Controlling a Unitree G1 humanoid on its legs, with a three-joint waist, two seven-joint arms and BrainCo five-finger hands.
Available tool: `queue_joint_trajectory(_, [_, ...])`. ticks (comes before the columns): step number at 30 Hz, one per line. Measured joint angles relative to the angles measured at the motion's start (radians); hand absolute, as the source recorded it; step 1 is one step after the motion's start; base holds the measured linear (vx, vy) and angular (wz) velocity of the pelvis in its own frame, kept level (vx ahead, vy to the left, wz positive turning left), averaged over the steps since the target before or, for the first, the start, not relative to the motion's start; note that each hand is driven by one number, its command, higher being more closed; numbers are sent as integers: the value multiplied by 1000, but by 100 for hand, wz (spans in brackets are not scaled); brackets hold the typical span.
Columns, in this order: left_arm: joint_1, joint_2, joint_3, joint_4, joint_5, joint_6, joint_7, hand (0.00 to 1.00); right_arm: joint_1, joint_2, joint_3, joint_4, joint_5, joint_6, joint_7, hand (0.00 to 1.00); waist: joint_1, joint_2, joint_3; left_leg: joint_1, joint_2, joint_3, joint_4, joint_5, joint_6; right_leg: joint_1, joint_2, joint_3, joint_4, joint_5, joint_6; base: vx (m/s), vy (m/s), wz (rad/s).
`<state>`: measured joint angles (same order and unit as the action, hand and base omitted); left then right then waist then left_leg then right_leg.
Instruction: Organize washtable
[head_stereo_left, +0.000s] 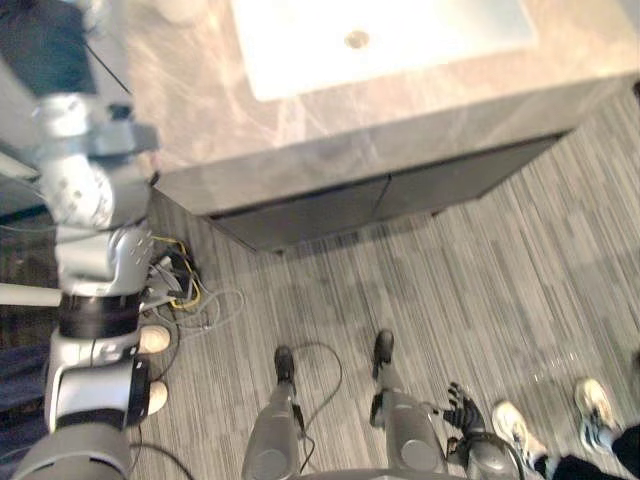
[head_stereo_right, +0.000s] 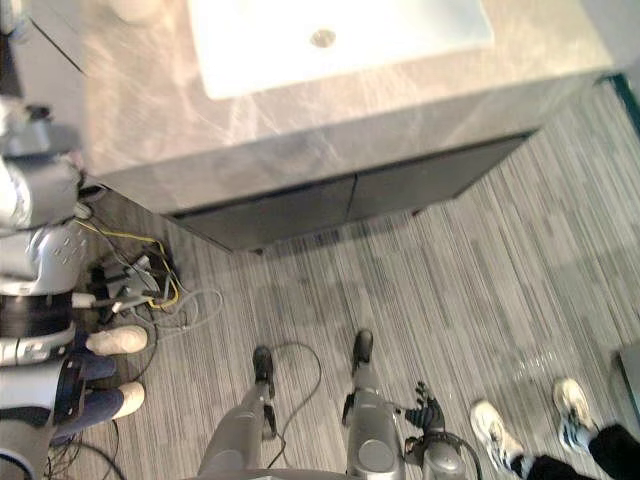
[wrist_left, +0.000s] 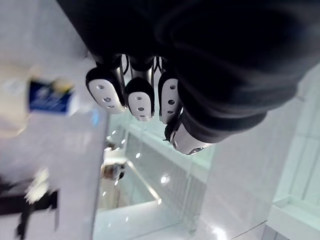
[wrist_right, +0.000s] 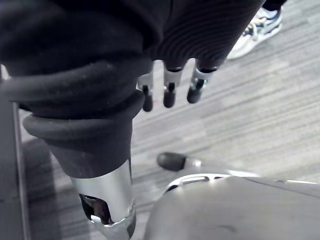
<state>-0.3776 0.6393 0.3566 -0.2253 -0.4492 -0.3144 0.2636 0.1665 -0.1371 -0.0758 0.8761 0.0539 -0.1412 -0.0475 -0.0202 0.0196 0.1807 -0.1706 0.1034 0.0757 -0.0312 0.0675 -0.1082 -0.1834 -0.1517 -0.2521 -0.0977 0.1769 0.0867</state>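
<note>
The washtable (head_stereo_left: 300, 130) is a grey marbled counter across the top of the eye views, with a white sink (head_stereo_left: 420, 45) and its drain (head_stereo_left: 357, 40). A pale round thing (head_stereo_left: 182, 8) stands on the counter at the far left edge, cut off. My left arm rises along the left side; my left hand (wrist_left: 140, 92) has its fingers curled with nothing in them, and a blurred white item with a blue label (wrist_left: 47, 97) lies past it. My right hand (head_stereo_left: 462, 408) hangs low over the floor, far from the counter, fingers (wrist_right: 170, 92) straight and empty.
Dark cabinet doors (head_stereo_left: 330, 205) sit under the counter. A tangle of cables and a power strip (head_stereo_left: 180, 285) lies on the striped floor at left, beside a person's pale shoes (head_stereo_right: 115, 342). Another person's white sneakers (head_stereo_left: 515, 428) stand at the lower right.
</note>
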Motion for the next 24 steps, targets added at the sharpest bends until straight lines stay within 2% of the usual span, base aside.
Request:
queue_joint_trajectory(3, [209,-71,148,-22,114,7,5,100,32,-2,-35,24,-24,1,12,0,20,22,-65,36,-3,-29,-5,-9,-2,55,-5,-34,0,-20,9,71,16,29])
queue_joint_trajectory(5, [371,-188,277,-22,196,34,18,100,59,2,-64,47,-36,8,21,0,44,29,-110,65,-2,-43,-5,-20,0,94,-3,-47,0,-38,10,81,-2,21])
queue_joint_trajectory(7, [461,-281,348,-19,208,46,31,100,82,7,-79,54,-41,14,29,0,63,28,-136,83,-1,-46,-5,-26,-1,114,-2,-51,0,-45,14,69,-8,13])
queue_joint_trajectory(8, [537,-365,400,-9,208,57,49,100,96,13,-94,68,-47,15,30,0,82,25,-157,100,0,-46,-4,-35,-6,133,-2,-52,0,-54,10,68,-10,3])
queue_joint_trajectory(9, [561,-397,415,2,211,60,52,100,103,14,-99,74,-49,16,30,0,92,24,-167,104,0,-46,-4,-36,-5,137,-2,-52,0,-55,11,41,-10,7])
queue_joint_trajectory(11, [667,-519,458,86,226,77,67,100,113,23,-115,86,-58,22,31,0,95,24,-183,126,0,-47,-4,-45,4,172,-3,-60,0,-66,16,7,-6,8])
queue_joint_trajectory(12, [694,-550,465,115,226,84,67,100,118,24,-116,84,-60,22,31,0,94,24,-187,135,0,-46,-3,-48,5,181,-3,-60,0,-70,19,0,0,0])
queue_joint_trajectory(13, [739,-612,472,191,225,97,66,100,129,26,-115,78,-63,27,32,0,94,23,-194,152,1,-43,-1,-55,5,198,-3,-62,0,-76,19,0,0,0])
queue_joint_trajectory(14, [754,-638,471,236,225,105,65,100,137,32,-114,73,-64,31,32,0,94,23,-202,155,2,-43,0,-58,6,202,-3,-66,0,-78,21,0,0,0])
queue_joint_trajectory(16, [789,-705,467,470,178,131,25,100,157,40,-113,57,-64,38,33,0,93,18,-213,175,4,-41,8,-71,11,229,-2,-76,0,-87,22,0,-5,2])
queue_joint_trajectory(17, [790,-714,464,538,169,136,18,100,160,44,-114,55,-64,39,32,0,92,15,-214,182,4,-40,7,-72,12,235,-2,-76,0,-89,23,0,0,0])
queue_joint_trajectory(19, [790,-719,434,812,169,167,-31,100,173,49,-115,49,-64,40,32,0,90,12,-229,196,4,-39,-4,-72,12,240,-1,-76,0,-93,25,0,0,0])
queue_joint_trajectory(22, [774,-716,409,1094,191,219,-107,100,153,57,-146,88,-62,38,31,0,83,-2,-235,205,2,-38,-25,-71,12,237,-3,-75,-2,-94,25,0,0,0])
queue_joint_trajectory(23, [769,-715,403,1135,197,228,-114,100,147,62,-158,102,-61,39,30,0,80,-6,-235,206,2,-38,-32,-71,12,235,-3,-75,-2,-94,25,0,0,0])
queue_joint_trajectory(24, [765,-714,388,1195,218,251,-133,0,137,65,-165,124,-60,40,29,0,75,-13,-235,207,0,-41,-43,-71,12,232,-4,-76,-2,-94,26,19,-4,6])
